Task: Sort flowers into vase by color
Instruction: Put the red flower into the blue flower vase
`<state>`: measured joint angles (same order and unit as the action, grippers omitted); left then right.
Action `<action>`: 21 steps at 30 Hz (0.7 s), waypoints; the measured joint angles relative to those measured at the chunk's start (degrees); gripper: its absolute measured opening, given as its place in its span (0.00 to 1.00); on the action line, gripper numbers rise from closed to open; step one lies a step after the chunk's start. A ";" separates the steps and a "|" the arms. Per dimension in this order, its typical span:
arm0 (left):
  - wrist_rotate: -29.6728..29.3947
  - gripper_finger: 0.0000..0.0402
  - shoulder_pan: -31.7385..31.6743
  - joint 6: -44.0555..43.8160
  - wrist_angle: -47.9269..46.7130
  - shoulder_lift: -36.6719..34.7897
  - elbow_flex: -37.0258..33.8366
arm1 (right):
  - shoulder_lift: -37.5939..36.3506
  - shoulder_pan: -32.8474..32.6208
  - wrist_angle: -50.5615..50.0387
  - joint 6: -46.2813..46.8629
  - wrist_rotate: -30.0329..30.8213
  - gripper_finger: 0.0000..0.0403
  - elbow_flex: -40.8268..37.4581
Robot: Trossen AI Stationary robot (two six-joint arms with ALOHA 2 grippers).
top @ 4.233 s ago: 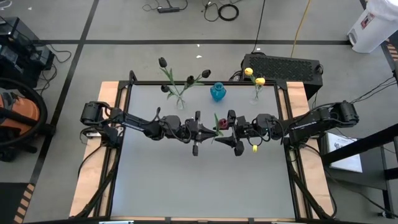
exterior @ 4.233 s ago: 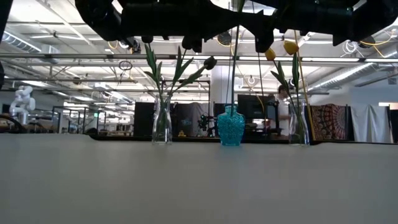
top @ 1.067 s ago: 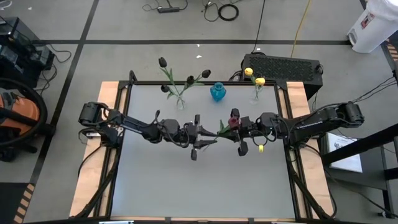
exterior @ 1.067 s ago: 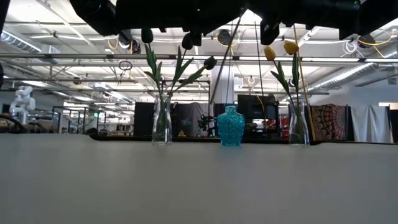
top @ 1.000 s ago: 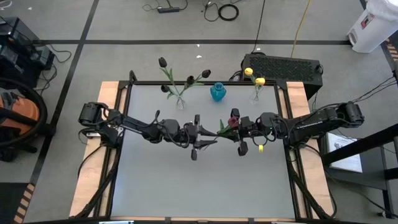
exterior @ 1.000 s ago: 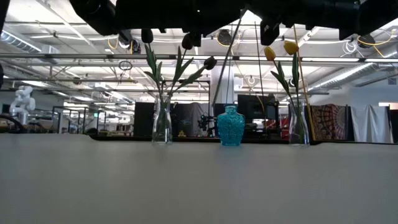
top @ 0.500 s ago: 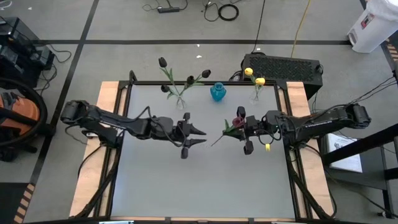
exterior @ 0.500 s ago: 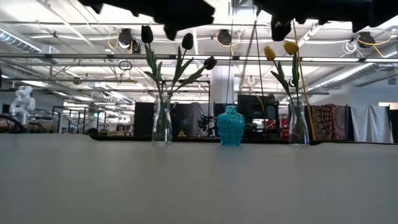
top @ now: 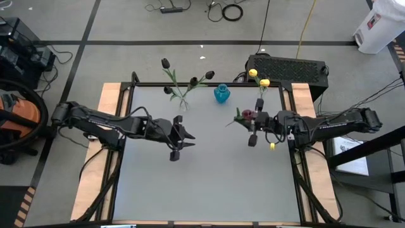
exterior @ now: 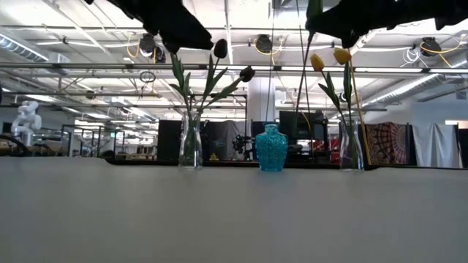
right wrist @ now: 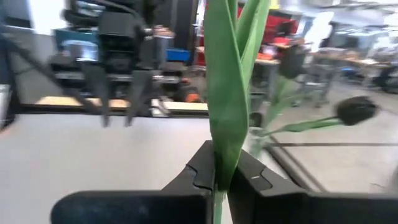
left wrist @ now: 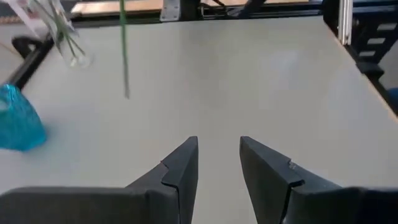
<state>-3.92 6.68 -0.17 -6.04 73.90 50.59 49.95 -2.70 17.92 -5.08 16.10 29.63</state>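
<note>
From my remote station I see the near part of the surface [top: 209, 183] bare; no flower lies on it.

In the middle band both arms hang above the surface, well apart. My left pincer [top: 180, 136] is on the left side, its two fingers parted with a clear gap and nothing between them, as its wrist view shows [left wrist: 219, 163]. My right pincer [top: 253, 130] is on the right side, and it is closed tight on the green stem and leaves of the dark red tulip [top: 247, 115]. In the right wrist view the leaf [right wrist: 227, 93] stands up between the closed fingers. The bud is just above the pincer, and the stem end hangs free in the air, not yet in any vase.

At the far edge stand three vases in a row. The clear vase on the left [exterior: 190, 142] already has the black tulips [exterior: 220, 48]. The clear vase on the right [exterior: 350, 146] has the yellow tulips [exterior: 341, 55]. The blue vase [exterior: 271, 148] between them is, as far as I can see, without a flower.

So I judge black and yellow are sorted, and the red one in my right pincer is what remains. It probably belongs in the blue vase, which is near the pincer, to the far left of it.
</note>
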 joint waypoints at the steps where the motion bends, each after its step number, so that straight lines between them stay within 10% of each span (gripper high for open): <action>1: 0.04 0.31 0.00 -1.11 -0.44 -0.04 0.00 | 0.00 0.04 0.31 -0.31 1.06 0.03 0.00; 21: 0.43 0.31 0.11 -11.46 -6.96 -0.04 0.02 | 8.74 6.83 7.97 -0.27 2.22 0.03 5.62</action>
<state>-3.49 6.79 -11.63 -12.99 73.87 50.61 58.70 4.13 25.89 -5.35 18.33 35.25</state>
